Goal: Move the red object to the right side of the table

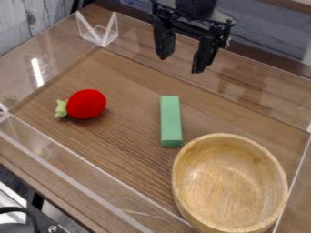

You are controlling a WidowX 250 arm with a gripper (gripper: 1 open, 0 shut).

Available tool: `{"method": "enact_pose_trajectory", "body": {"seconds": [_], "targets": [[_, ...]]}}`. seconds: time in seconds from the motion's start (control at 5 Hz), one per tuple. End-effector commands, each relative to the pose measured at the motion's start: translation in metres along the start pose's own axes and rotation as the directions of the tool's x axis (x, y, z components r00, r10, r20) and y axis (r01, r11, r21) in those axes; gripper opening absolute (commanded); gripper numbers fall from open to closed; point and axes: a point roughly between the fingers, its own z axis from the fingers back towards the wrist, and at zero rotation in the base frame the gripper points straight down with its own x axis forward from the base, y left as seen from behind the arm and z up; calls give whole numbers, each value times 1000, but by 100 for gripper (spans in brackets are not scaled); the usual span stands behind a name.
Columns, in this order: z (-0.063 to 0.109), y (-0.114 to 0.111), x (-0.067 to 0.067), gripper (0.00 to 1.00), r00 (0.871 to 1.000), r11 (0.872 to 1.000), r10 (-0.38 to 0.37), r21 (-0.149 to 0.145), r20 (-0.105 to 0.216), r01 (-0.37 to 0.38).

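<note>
The red object (85,104) lay on the left part of the surface (122,77), apart from the green block (172,121) and wooden bowl (231,185). The gripper (184,56) hung above the far side, jaws released and empty. Reaching seemed the step in hand; next it must descend over the fruit.

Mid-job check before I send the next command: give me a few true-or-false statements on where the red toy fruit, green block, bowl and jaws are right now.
1. The red toy fruit lies on the left part of the table. True.
2. The gripper holds the fruit. False: its jaws are open and empty, hanging above the table's far side.
3. The green block lies between the fruit and the wooden bowl. True.
4. The fruit sits inside the bowl. False: the bowl is empty; the fruit rests on the tabletop.
5. The block touches the fruit. False: bare wood separates them.
</note>
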Motion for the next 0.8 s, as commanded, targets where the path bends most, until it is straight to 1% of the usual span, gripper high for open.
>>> {"method": "enact_pose_trajectory", "body": {"seconds": [0.0, 0.2, 0.4, 0.6], "targets": [[-5, -2, -10, 100, 999, 1000, 27, -3, -28, -27], [-11, 15, -24, 100, 997, 998, 67, -3, -21, -68], [-12, 43, -43, 100, 999, 999, 47, 2, 0, -47], [-17, 79, -58, 100, 1000, 1000, 17, 12, 24, -17]]}}
